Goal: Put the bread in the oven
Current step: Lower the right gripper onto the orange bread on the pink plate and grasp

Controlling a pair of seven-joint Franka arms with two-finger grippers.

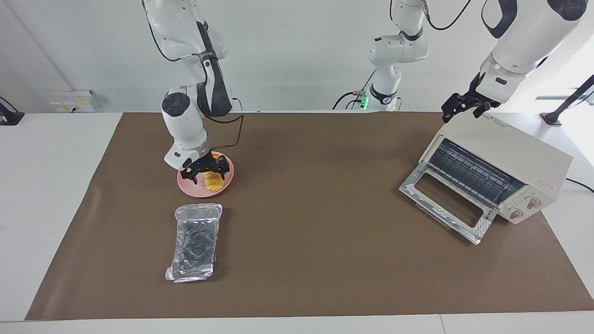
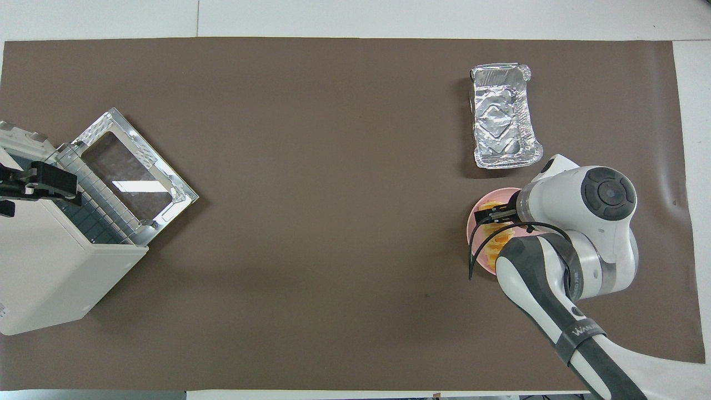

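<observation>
Yellow-orange bread (image 1: 213, 181), a ridged row of slices, lies on the pink plate (image 1: 227, 182) at the right arm's end of the table, long axis running away from the robots. Right gripper (image 1: 205, 169) straddles its farther end, fingers spread, nothing gripped. Left gripper (image 1: 464, 104) waits, released, over the cream oven (image 1: 524, 155), door down. Crinkled foil tray (image 1: 196, 242) lies farther out.

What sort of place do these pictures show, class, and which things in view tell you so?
Probably a robotics lab set up as a mock kitchen: two white robot arms stand over a brown mat, with a cream-white toaster oven and a crinkled silver foil tray laid out.
</observation>
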